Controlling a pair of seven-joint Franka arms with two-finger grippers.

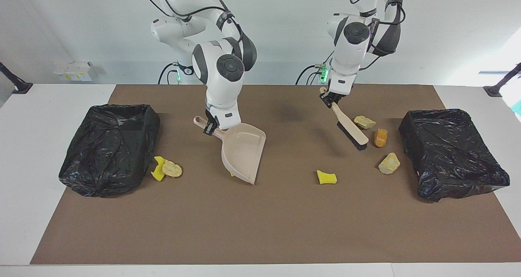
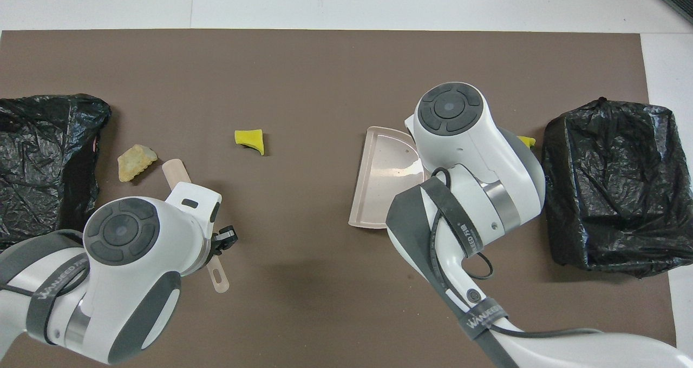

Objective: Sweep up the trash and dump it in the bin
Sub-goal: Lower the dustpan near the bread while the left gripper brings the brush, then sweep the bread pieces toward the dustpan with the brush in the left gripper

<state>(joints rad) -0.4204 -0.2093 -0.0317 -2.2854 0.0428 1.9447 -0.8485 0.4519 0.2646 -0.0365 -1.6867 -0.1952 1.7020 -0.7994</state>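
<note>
Facing view: the trash is lying in two groups on the brown mat (image 1: 260, 228), with none of it in a bin yet. Toward the left arm's end, a pale chunk (image 1: 364, 122), an orange chunk (image 1: 380, 137) and a tan chunk (image 1: 389, 163) are sitting just beside one black-lined bin (image 1: 452, 154), and a yellow sponge bit (image 1: 327, 177) is lying apart from them toward the mat's middle. Toward the right arm's end, a yellow sponge piece (image 1: 158, 168) is touching a tan bread-like chunk (image 1: 172, 169) just beside the other black-lined bin (image 1: 108, 148); a further yellow scrap is showing only at the dustpan's lower edge. The left gripper (image 1: 330, 97) is clamping the handle of the brush (image 1: 351, 130) and holding it slanted with the bristles low beside the three chunks, probably so a stroke can pull them away from the bin wall into the open. The right gripper (image 1: 211, 126) is gripping the handle of the dustpan (image 1: 242, 152), which is hanging tilted on edge above the mat, judged to be in transit rather than set down to receive. Open mat is lying between pan and brush and along the side farthest from the robots, giving room to lay the pan flat; the bin walls are standing close to both groups, leaving little clearance for a stroke on that side
</note>
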